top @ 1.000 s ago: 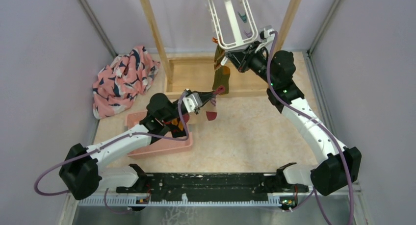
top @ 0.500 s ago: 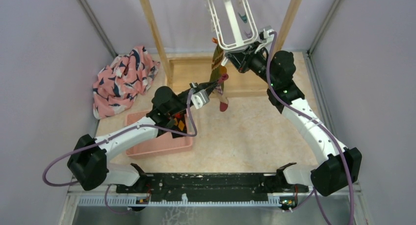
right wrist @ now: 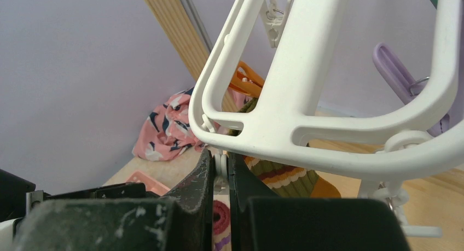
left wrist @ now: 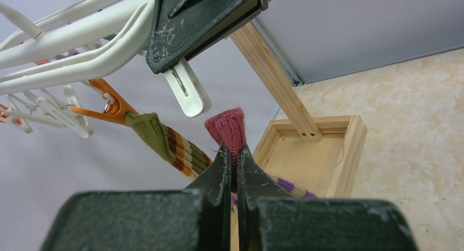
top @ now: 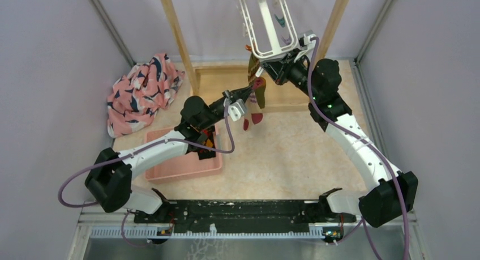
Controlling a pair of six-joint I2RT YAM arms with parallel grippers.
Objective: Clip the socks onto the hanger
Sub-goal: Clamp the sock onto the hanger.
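A dark-red ribbed sock cuff (left wrist: 227, 125) sat pinched in the left gripper (left wrist: 232, 155), just under the white plastic clip (left wrist: 189, 95) squeezed by the right gripper (right wrist: 220, 166) on the white hanger frame (right wrist: 298, 70); beige marbled tabletop (top: 283, 158); lilac walls (top: 51, 50).

You have nothing legible here: no text, label, brand or number (checked across all three camera views).

Red-cuffed sock (left wrist: 226, 128) in left tool (left wrist: 231, 155)
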